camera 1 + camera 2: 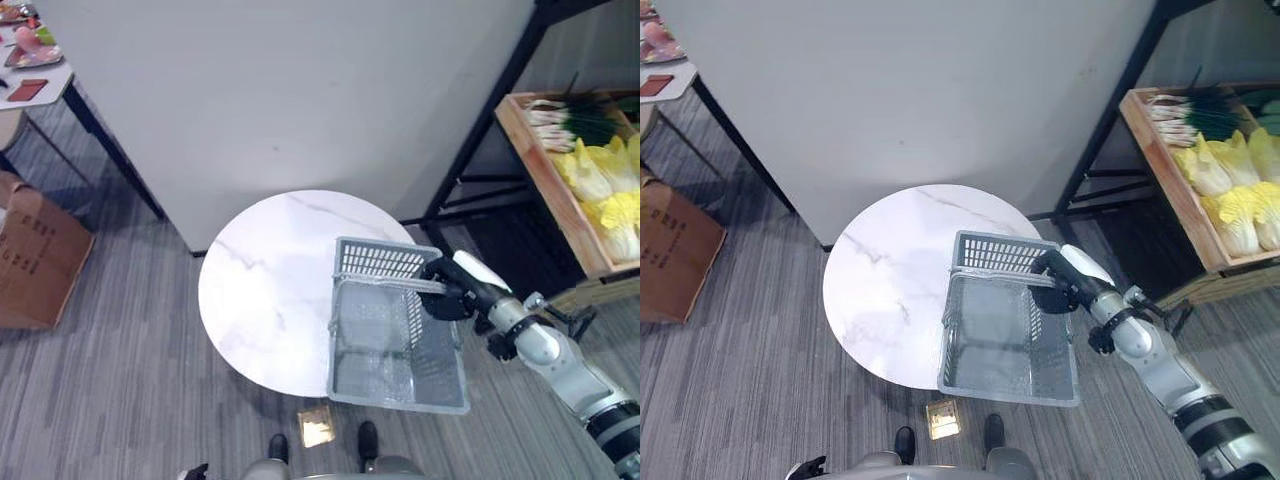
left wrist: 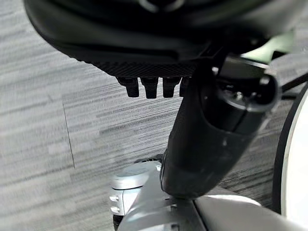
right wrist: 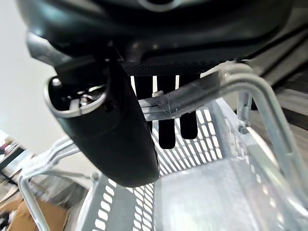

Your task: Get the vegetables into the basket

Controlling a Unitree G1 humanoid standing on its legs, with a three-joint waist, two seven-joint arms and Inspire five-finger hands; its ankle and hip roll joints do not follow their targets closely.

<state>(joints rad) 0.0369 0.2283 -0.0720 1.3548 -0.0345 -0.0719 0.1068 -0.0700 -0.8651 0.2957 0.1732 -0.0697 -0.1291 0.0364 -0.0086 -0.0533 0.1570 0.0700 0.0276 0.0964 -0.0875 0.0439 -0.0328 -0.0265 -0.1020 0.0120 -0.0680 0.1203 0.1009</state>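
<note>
A grey plastic basket (image 1: pixel 398 400) hangs from my right hand over the right part of a round white marble table (image 1: pixel 260 290), its near end hanging past the table's edge. It holds nothing. My right hand (image 1: pixel 447 290) is at the basket's right rim; in the right wrist view its thumb (image 3: pixel 110 134) and fingers are curled round the wire handle (image 3: pixel 226 86). The vegetables lie in a wooden crate (image 1: pixel 545 185) on a shelf to the far right: yellow-white cabbages (image 1: pixel 600 190) and green onions (image 1: pixel 560 120). My left hand (image 2: pixel 211 125) hangs over the grey carpet, fingers relaxed, holding nothing.
A white partition stands right behind the table. A black shelf frame (image 1: pixel 480 130) carries the crate. A cardboard box (image 1: pixel 35 255) sits on the floor at left, beside a small table (image 1: pixel 40 85) with trays. A brass floor plate (image 1: pixel 317 427) lies near the table.
</note>
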